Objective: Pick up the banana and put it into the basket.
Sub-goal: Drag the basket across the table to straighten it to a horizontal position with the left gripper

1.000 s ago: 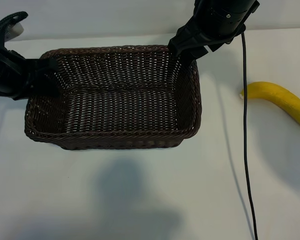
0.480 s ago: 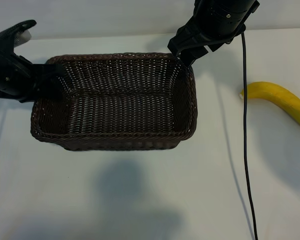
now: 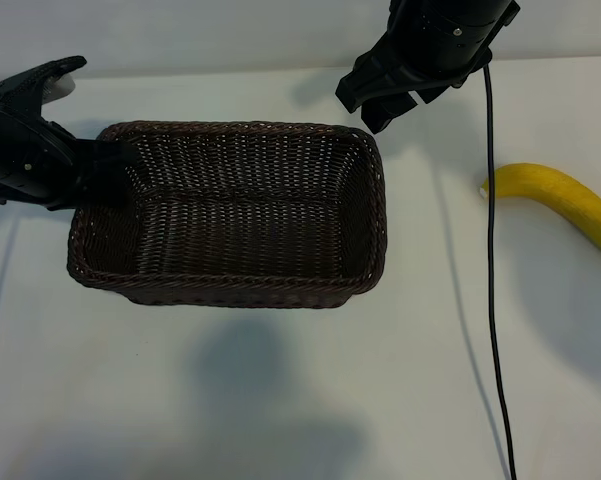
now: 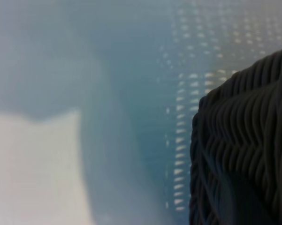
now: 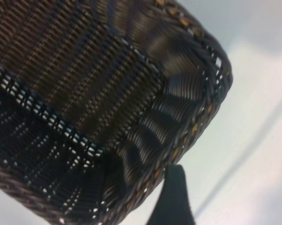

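Note:
The dark brown wicker basket (image 3: 376, 215) lies in the middle of the white table. My left gripper (image 3: 105, 165) is shut on the rim of its left end, and the weave of the basket (image 4: 244, 150) fills one side of the left wrist view. My right gripper (image 3: 378, 105) hangs open just past the back right corner, clear of the rim. In the right wrist view one of its dark fingers (image 5: 174, 197) stands outside that corner of the basket (image 5: 131, 93). The yellow banana (image 3: 565, 198) lies alone on the table at the far right, far from both grippers.
A black cable (image 3: 492, 300) hangs from the right arm and runs down over the table between the basket and the banana. Bare white table (image 3: 280, 400) spreads in front of the basket.
The left arm has moved down and slightly right with the basket's left end in its grip. The basket's back right corner has come away from the right gripper, which stayed in place and open.

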